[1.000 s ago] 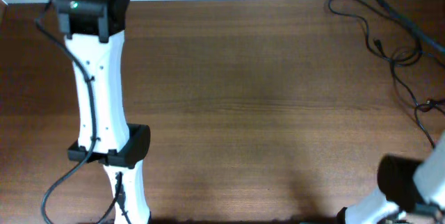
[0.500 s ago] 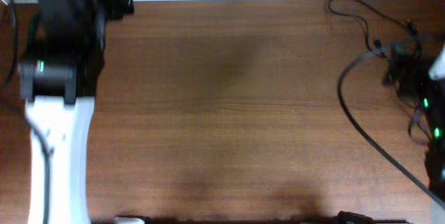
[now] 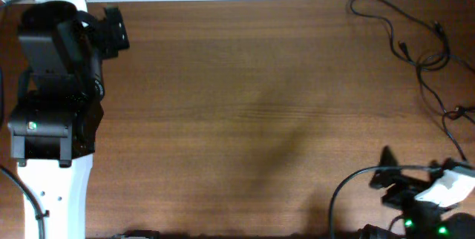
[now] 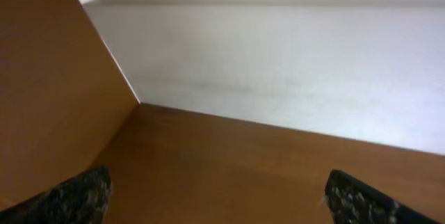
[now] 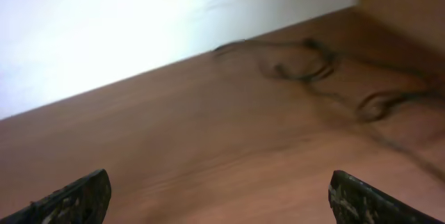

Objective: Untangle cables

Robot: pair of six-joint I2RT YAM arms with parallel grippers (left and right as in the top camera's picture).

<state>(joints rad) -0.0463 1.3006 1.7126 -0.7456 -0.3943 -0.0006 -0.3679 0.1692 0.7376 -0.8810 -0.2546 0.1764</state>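
Stretching far-to-near, the cables (image 3: 401, 46) hug the right edge of the table (image 3: 237, 120).

Resembled robotics lab or test station. Plain wood-grain bench (image 3: 245, 83) stood against bare white wall (image 4: 278, 64). Left arm (image 3: 52, 120) and right arm (image 3: 445, 187), both white-and-black, sat at near edge. Thin black cables (image 3: 415, 38) lay loose at far right.

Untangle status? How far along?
Nothing done: the cables lie looped together at the far right corner of the table. Nothing held: left hand and right hand are open and empty, away from them. All the untangling is left.
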